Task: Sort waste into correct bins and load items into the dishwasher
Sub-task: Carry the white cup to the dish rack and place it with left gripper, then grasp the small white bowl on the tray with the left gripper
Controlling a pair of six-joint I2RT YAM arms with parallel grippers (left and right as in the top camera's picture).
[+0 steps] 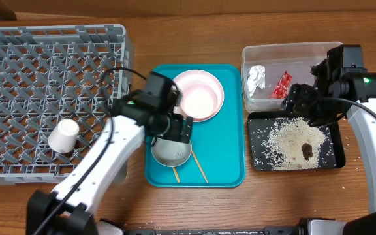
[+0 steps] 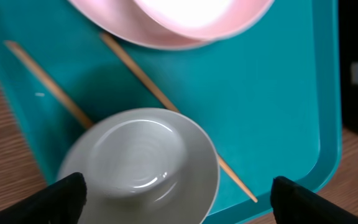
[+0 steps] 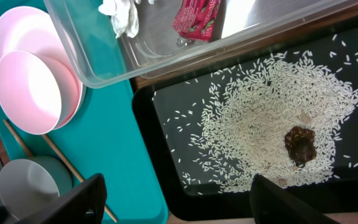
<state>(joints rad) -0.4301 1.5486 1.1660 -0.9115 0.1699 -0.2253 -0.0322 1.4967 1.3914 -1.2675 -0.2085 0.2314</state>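
Brown wooden table [image 1: 266, 209], grain side to side. At far left, the grey dish rack [image 1: 18, 59], square, with a white cup [image 1: 64, 135] tipped at an angle on its lattice near the front wall. In the middle, a teal tray [image 1: 230, 130], long axis far to near, carrying two pink bowls [image 1: 199, 94] at the far end, the smaller set inside the larger, and a grey bowl [image 1: 170, 151] upright at the near left corner. Under that grey bowl, two chopsticks [image 2: 148, 85], roughly parallel, long axes diagonal across the tray, ends poking out toward the near edge. At right, the clear tub [image 1: 292, 49], long axis side to side, holding the crumpled tissue [image 1: 256, 78] at its left end and the red wrapper [image 1: 282, 85] just beside it toward the middle; print on the wrapper too small to read. Just in front of the tub, the black tray [image 1: 260, 162], same side-to-side axis, spread with rice [image 1: 282, 136] and the brown lump [image 1: 306, 150] right of centre among the grains. Left gripper [image 2: 180, 199] hanging over the grey bowl, fingers spread wide to either side, gripping nothing. Right gripper [image 3: 185, 202] over the far edge of the black tray, close to the tub, likewise spread wide and empty.
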